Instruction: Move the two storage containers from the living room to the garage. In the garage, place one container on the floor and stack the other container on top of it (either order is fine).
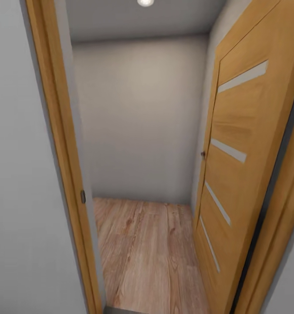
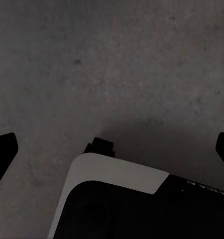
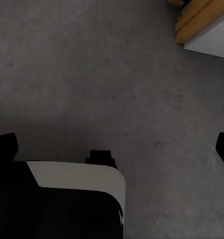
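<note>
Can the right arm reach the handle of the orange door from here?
Probably not yet. The right gripper hangs open above the grey concrete floor, pointing downward, while the small dark handle sits on the open door ahead.

Open doorway, small room behind it

The orange-wood door (image 1: 247, 161) with its four glass slats stood swung open, right of the doorway. Left of the door ran the wooden door frame (image 1: 62, 152), and between them a light wood-plank floor (image 1: 147, 257) reached a plain pale wall (image 1: 140, 117). A ceiling light (image 1: 145, 2) glowed above that wall.
</note>
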